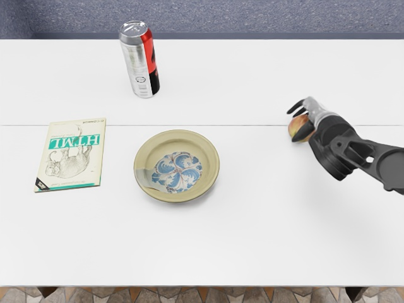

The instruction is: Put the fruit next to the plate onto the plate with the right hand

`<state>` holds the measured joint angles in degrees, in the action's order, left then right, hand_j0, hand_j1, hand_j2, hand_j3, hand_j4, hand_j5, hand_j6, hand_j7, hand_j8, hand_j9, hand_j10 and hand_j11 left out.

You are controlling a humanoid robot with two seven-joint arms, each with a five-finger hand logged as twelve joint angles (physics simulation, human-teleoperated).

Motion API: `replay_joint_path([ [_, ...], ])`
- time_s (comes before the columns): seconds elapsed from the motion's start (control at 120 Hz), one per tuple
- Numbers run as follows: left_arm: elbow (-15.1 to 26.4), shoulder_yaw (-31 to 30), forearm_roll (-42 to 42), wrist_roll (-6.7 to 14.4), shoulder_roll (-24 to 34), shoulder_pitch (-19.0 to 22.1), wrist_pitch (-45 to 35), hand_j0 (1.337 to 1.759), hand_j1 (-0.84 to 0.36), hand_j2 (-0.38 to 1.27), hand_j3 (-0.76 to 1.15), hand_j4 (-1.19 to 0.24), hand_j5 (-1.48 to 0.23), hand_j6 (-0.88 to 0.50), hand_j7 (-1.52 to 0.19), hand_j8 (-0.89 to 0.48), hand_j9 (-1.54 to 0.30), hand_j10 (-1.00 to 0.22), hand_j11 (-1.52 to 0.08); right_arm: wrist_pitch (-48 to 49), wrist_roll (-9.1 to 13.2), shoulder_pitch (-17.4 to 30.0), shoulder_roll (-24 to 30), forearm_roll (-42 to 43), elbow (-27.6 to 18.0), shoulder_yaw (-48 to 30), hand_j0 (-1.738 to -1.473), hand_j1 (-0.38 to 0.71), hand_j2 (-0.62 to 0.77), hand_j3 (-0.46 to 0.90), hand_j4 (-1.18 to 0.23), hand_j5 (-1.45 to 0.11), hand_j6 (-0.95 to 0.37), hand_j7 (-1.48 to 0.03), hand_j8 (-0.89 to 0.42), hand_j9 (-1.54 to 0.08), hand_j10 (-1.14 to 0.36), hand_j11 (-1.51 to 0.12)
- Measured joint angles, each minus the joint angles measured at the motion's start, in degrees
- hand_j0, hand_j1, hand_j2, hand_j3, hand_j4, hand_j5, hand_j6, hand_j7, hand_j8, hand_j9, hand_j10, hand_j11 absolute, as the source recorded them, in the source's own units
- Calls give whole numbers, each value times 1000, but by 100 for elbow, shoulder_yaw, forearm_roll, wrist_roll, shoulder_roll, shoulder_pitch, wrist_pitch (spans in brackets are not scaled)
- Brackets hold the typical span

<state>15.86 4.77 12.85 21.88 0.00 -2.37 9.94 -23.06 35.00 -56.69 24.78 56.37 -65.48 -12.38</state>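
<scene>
**Right hand wrapped round the fruit, way off to the side of the plate**

So here's how it looks from the head view. The right hand [310, 118] comes in from the right edge on its dark arm, and its fingers [297, 107] are curled around the fruit [295, 129], a small yellowish-red thing, maybe an apple or a peach, hard to say. Only a bit of it peeks out between the fingers, on the side facing the plate. Looks like a proper grip to me, but I can't tell whether the fruit is sitting on the worktop [252, 240] or lifted a little off it.

The plate [211, 151] is a greenish-tan dish with a blue swirl pattern in the middle, sitting near the centre of the white worktop. Nothing lies on it. Fruit and hand are well apart from it, out to its right and a bit further back.

Other stuff: a silver-and-red can [140, 60] stands upright behind the plate, and a book [71, 154] with a green-and-white cover lies flat left of it.
</scene>
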Motion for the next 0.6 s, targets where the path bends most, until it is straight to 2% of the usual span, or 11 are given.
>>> replay_joint_path([
  [0.117, -1, 1, 1, 0, 0, 0, 0, 1658, 349, 0, 0, 0, 0, 0, 0, 0, 0, 0, 0, 17, 9, 21, -15, 35, 0, -3, -1643, 223, 65, -1, -559, -712, -377, -711, -164, -746, -295, -773],
  [0.142, -1, 1, 0, 0, 0, 0, 0, 1658, 349, 0, 0, 0, 0, 0, 0, 0, 0, 0, 0, 10, 7, 25, -17, 23, 1, -2, -1644, 219, 145, -1, -575, -717, -391, -724, -170, -753, -299, -781],
  [0.258, -1, -1, -1, 0, 0, 0, 1, 1658, 349, 0, 0, 0, 0, 0, 0, 0, 0, 0, 0, -15, 12, 36, -28, 18, -2, 0, -1644, 214, 80, 0, -657, -724, -381, -784, -160, -782, -273, -826],
  [0.383, -2, -2, -1, 0, 0, 0, 1, 1658, 349, 0, 0, 0, 0, 0, 0, 0, 0, 0, 0, -10, 11, 26, -17, -44, -70, -55, -1646, 199, 103, -1, -674, -777, -387, -823, -173, -832, -291, -862],
  [0.483, -2, -3, -1, 1, 0, 0, 0, 1658, 349, 0, 0, 0, 0, 0, 0, 0, 0, 0, 0, 12, 13, 5, 6, -72, -364, -302, -1646, 182, 84, -1, -674, -811, -396, -840, -180, -854, -289, -864],
  [0.6, -1, -3, -1, 1, 0, 0, 0, 1658, 349, -1, 0, 0, 0, 0, 0, 0, 0, 0, 0, 24, 11, -19, -7, -81, -964, -569, -1646, 162, 57, -1, -673, -832, -405, -850, -197, -867, -306, -866],
])
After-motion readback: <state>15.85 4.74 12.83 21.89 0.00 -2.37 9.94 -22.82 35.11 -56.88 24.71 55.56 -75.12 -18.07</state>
